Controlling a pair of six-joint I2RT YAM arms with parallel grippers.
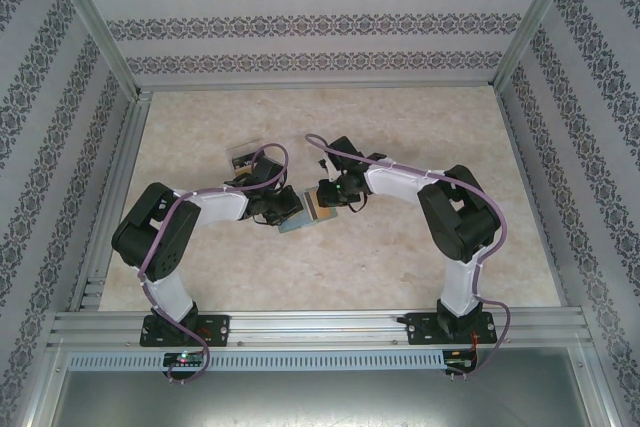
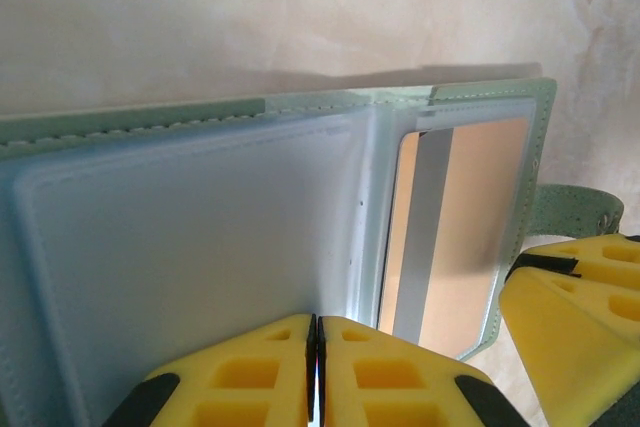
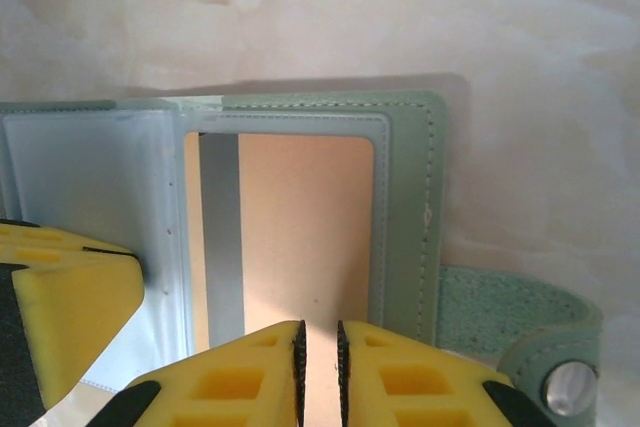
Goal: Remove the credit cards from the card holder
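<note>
Crowding the holder [image 1: 296,219] from both sides, the two arms meet at mid-table, and from above their wrists cover much of it. Behind the left arm, well apart from the holder, a clear tray [image 1: 243,155] sits on the pale table [image 1: 420,127]. It holds tan and black things too small to make out. Patterned walls [image 1: 320,22] close the table in on three sides.

The holder is open. A pale blue sleeve [image 2: 190,237] covers the leaf on the left arm's side. The other leaf is a green-framed window pocket, and the tan card [image 3: 300,227], which has a grey stripe down one side, sits in it. A green tab [image 3: 500,317] with a metal snap [image 3: 565,385] sticks out past the pocket's outer edge.

The left gripper [image 2: 316,332] has its yellow fingers nearly closed at the sleeve's near edge, with a thin slit between them. The right gripper [image 3: 320,342] has its jaws nearly closed at the pocket's near edge. The card's tan shows in the thin slit between them, so they are not closed on the card there. Each wrist view shows a finger of the other gripper just beside its own, so the two grippers are close together along the holder's near edge.
</note>
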